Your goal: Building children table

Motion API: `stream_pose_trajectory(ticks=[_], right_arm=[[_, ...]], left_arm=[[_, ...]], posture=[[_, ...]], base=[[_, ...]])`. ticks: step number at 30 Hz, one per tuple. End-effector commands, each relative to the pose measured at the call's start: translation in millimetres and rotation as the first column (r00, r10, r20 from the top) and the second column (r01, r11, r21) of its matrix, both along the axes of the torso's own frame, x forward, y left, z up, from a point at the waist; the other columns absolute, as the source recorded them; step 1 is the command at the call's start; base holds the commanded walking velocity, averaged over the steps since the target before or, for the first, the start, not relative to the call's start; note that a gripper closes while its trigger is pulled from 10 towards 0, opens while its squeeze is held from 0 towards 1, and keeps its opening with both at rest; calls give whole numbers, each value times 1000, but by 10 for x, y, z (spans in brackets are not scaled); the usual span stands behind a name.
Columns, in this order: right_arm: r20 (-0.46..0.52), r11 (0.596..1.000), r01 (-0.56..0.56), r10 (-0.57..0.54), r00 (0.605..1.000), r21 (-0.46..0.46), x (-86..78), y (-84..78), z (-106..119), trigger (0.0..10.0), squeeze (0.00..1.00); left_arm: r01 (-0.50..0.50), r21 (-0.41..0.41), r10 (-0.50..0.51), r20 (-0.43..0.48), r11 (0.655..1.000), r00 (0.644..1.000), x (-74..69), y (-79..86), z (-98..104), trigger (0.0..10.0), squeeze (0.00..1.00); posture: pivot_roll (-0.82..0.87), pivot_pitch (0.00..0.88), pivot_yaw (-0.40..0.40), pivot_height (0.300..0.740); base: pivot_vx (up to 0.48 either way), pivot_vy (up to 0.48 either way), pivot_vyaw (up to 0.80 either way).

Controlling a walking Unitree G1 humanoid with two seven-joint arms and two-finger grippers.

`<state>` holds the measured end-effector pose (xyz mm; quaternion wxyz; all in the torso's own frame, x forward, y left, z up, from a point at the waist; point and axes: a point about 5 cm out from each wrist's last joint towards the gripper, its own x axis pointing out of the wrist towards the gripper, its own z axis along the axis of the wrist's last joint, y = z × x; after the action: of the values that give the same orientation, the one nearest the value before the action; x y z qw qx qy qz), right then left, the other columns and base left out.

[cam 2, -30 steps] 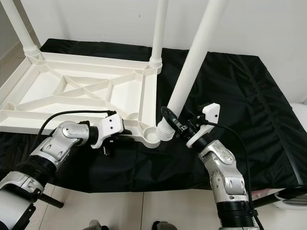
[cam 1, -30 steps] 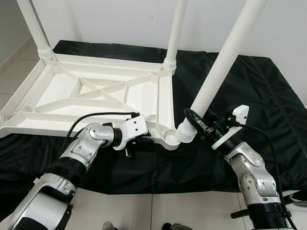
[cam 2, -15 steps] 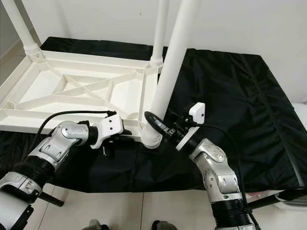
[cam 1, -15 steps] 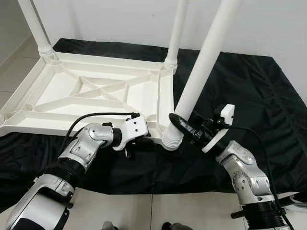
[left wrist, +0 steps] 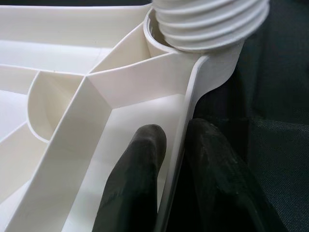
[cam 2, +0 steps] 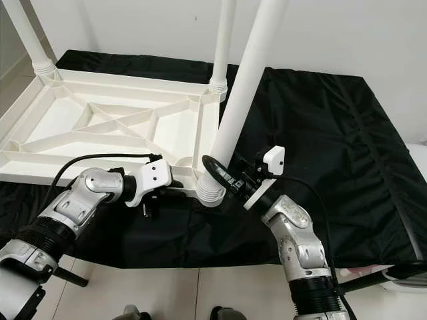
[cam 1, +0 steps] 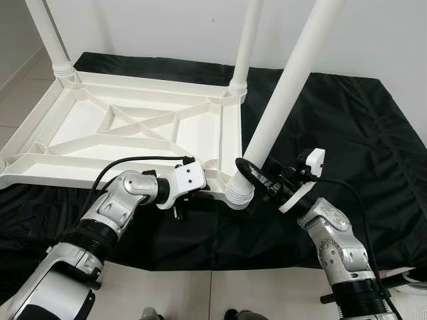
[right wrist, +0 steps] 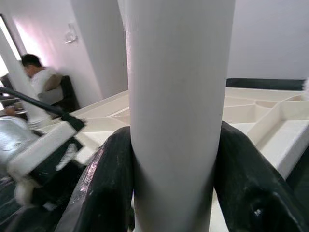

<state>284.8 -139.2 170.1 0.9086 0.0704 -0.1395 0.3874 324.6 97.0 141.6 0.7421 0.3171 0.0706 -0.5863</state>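
An upturned white plastic table top [cam 1: 133,127] lies on a black cloth, ribbed underside up. Two white legs stand in its far corners [cam 1: 243,40] [cam 1: 47,33]. My right gripper [cam 1: 253,175] is shut on a third white leg [cam 1: 287,87] near its threaded end [left wrist: 207,21], which rests tilted at the near right corner socket [cam 1: 230,190]. My left gripper [left wrist: 169,159] is shut on the table top's thin front rim [left wrist: 190,106] just left of that socket, one finger on each side.
The black cloth [cam 1: 333,120] covers a raised work table under the table top and extends right. Pale floor tiles [cam 1: 200,293] lie along the near edge. A white wall [cam 1: 167,27] stands behind. In the right wrist view a person [right wrist: 36,77] sits far off.
My right gripper has carried the leg leftward from beside the corner onto the socket, and the leg still stands tilted. The left gripper has held still on the rim.
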Motion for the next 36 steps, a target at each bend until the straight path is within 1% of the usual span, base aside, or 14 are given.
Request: stream_pose_trajectory(ticks=[1, 5, 9, 12, 16, 19, 23, 32, 36], right_arm=[[-78, 998, 45, -47, 996, -33, 1, -61, -190, 10000, 0], [-74, 997, 66, -69, 995, -35, 5, -63, -215, 10000, 0], [-54, 997, 63, -65, 996, -37, -14, -19, -205, 10000, 0], [-41, 998, 21, -24, 999, -66, -81, 66, -226, 10000, 0], [-32, 996, -5, 2, 999, -86, -123, 110, -239, 10000, 0], [-20, 993, -35, 33, 999, -117, -180, 146, -241, 10000, 0], [-12, 987, -48, 47, 999, -151, -213, 152, -264, 10000, 0], [-9, 979, -66, 65, 998, -193, -270, 155, -319, 10000, 0], [-25, 976, -69, 66, 998, -209, -305, 156, -381, 10000, 0]], left_arm=[[90, 64, -86, -67, 994, 994, -87, 11, -82, 10000, 0], [94, 61, -91, -62, 994, 994, -100, 2, -63, 10000, 0], [99, 58, -96, -53, 993, 994, -112, -7, -36, 10000, 0], [104, 53, -102, -48, 993, 994, -127, -18, -4, 10000, 0], [107, 52, -104, -45, 993, 994, -136, -21, 8, 10000, 0], [111, 48, -109, -38, 993, 993, -144, -26, 40, 10000, 0], [112, 45, -111, -32, 993, 993, -146, -35, 63, 10000, 0], [114, 40, -113, -23, 993, 993, -153, -45, 105, 10000, 0], [116, 40, -115, -19, 992, 993, -160, -41, 130, 10000, 0]], posture=[[-35, 119, -21, 740], [-35, 127, -18, 740], [-33, 134, -17, 740], [-31, 141, -19, 740], [-31, 141, -18, 740], [-33, 144, -19, 740], [-33, 147, -21, 740], [-34, 148, -20, 740], [-33, 152, -17, 740]], base=[[0, 0, 0], [0, 0, 0], [0, 0, 0], [0, 0, 0], [0, 0, 0], [0, 0, 0], [0, 0, 0], [0, 0, 0], [0, 0, 0]])
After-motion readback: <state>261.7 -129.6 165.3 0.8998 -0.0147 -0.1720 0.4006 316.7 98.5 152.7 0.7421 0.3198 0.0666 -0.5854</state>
